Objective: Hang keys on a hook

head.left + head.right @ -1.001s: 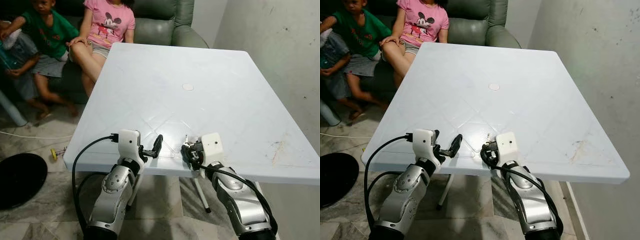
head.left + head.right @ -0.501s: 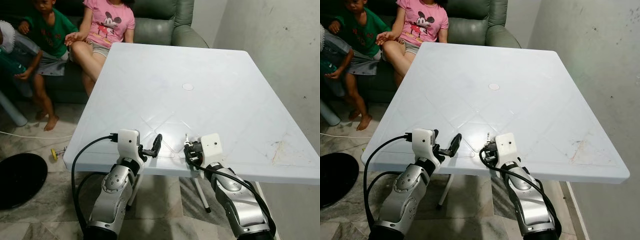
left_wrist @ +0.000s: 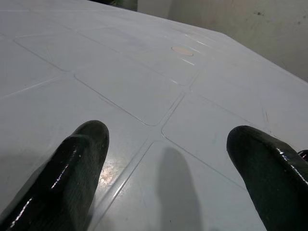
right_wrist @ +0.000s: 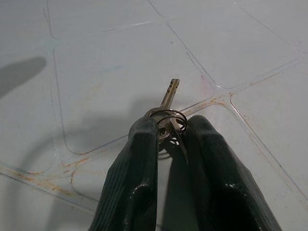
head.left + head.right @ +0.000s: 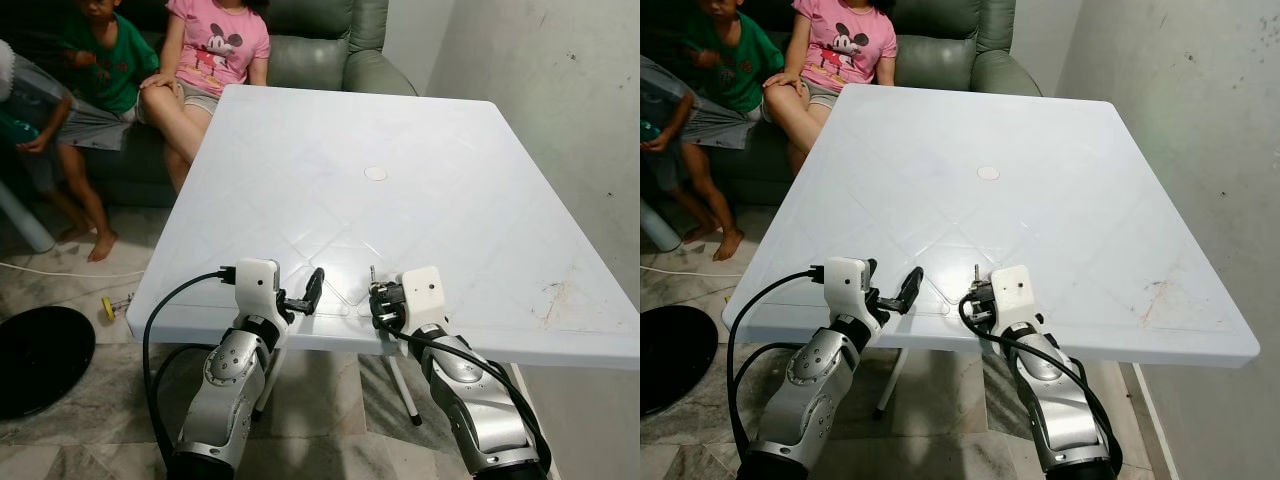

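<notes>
My head cameras looked forward and down over the white surface [image 5: 420,150], both sharing it and my arms. Each wrist camera sat close above that surface, facing along its own claw's fingers.

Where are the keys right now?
The keys are pinched in the right gripper, low over the near edge of the white table, just right of the open left gripper.

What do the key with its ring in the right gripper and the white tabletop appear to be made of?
The small brass-coloured key on its thin wire ring, pinched in the right gripper, looks like metal: both glint. The white table looks like moulded plastic with a slight sheen, judging by its pressed diamond grooves and rusty-looking stains.
</notes>
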### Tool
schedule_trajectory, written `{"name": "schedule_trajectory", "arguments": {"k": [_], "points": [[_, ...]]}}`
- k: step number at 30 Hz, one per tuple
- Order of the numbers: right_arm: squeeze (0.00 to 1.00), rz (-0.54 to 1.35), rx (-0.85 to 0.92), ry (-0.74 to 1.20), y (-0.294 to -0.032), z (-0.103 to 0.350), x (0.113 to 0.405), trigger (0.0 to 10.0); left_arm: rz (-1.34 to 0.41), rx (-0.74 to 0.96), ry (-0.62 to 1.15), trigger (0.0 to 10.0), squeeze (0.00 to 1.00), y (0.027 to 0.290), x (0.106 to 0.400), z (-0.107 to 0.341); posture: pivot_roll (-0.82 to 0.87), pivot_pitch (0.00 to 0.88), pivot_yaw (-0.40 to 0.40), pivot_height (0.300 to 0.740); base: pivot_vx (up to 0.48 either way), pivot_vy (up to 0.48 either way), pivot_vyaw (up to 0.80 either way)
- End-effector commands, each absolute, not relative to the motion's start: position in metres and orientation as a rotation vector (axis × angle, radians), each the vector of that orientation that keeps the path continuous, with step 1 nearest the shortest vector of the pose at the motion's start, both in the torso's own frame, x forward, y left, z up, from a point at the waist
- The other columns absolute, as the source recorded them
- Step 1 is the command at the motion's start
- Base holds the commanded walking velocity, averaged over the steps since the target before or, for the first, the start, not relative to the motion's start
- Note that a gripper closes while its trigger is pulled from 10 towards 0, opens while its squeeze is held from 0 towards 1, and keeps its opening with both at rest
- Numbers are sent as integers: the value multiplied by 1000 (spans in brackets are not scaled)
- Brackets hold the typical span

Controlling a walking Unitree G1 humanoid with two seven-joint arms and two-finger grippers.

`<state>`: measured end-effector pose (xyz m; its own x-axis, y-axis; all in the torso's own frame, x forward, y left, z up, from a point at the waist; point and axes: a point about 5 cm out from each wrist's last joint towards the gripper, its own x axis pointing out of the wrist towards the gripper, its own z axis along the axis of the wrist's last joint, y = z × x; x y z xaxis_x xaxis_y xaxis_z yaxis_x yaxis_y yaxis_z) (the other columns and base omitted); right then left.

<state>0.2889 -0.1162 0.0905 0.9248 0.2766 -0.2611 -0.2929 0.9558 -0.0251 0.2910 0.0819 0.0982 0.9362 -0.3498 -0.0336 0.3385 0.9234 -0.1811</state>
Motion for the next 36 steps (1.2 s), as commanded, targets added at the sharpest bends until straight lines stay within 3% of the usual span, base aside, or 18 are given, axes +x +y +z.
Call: {"name": "schedule_trajectory", "arguments": {"k": [1,3,5,8,14,15,16,18,19,21,26,27,29,30,31,32,33,36], "points": [[0,281,-62,229,-119,96,290,8667,-370,-215,58,10000,0,71,291,103,17,81,-71,732,0,0,0],[0,278,-56,224,-119,97,290,8706,-371,-214,59,10000,0,71,291,103,17,81,-71,732,0,0,0],[0,256,-50,202,-121,99,292,1412,-371,-216,59,10000,0,71,291,103,18,81,-71,732,0,0,0],[0,232,-57,189,-123,101,292,0,-368,-215,58,10000,0,71,291,103,18,80,-71,732,0,0,0],[0,215,-36,166,-125,105,294,0,-365,-215,56,10000,0,71,291,103,19,79,-73,732,0,0,0],[0,212,-48,172,-125,105,294,1686,-366,-215,56,10000,0,71,291,103,17,75,-72,732,0,0,0],[0,209,-49,168,-126,105,294,314,-367,-214,56,10000,0,71,291,103,18,76,-72,732,0,0,0],[0,198,-51,163,-127,105,295,1333,-368,-215,56,10000,0,71,291,103,18,74,-72,732,0,0,0],[0,196,-40,150,-127,107,295,0,-368,-215,56,10000,0,71,291,103,18,74,-72,732,0,0,0],[0,188,-43,151,-128,107,296,1059,-368,-215,55,10000,0,71,292,104,18,74,-72,732,0,0,0],[0,180,-48,145,-129,108,298,0,-368,-215,55,10000,0,70,292,104,19,70,-73,732,0,0,0],[0,202,-84,149,-127,106,298,7922,-370,-214,54,10000,0,70,292,104,19,70,-73,732,0,0,0],[0,218,-99,163,-125,104,298,10000,-370,-214,54,10000,0,70,292,104,20,64,-73,732,0,0,0],[0,245,-70,180,-123,101,297,10000,-371,-215,53,10000,0,70,292,104,20,64,-73,732,0,0,0],[690,243,-37,176,-123,101,296,10000,-371,-214,52,10000,0,69,292,104,22,61,-74,732,0,0,0],[690,240,-14,170,-124,101,296,10000,-371,-214,52,10000,0,69,292,104,22,61,-74,732,0,0,0],[1000,237,-18,168,-124,102,296,10000,-371,-213,52,10000,0,69,292,104,23,59,-74,732,0,0,0],[1000,251,-42,171,-123,101,295,10000,-371,-213,49,10000,0,69,292,105,23,61,-74,732,0,0,0]]}}
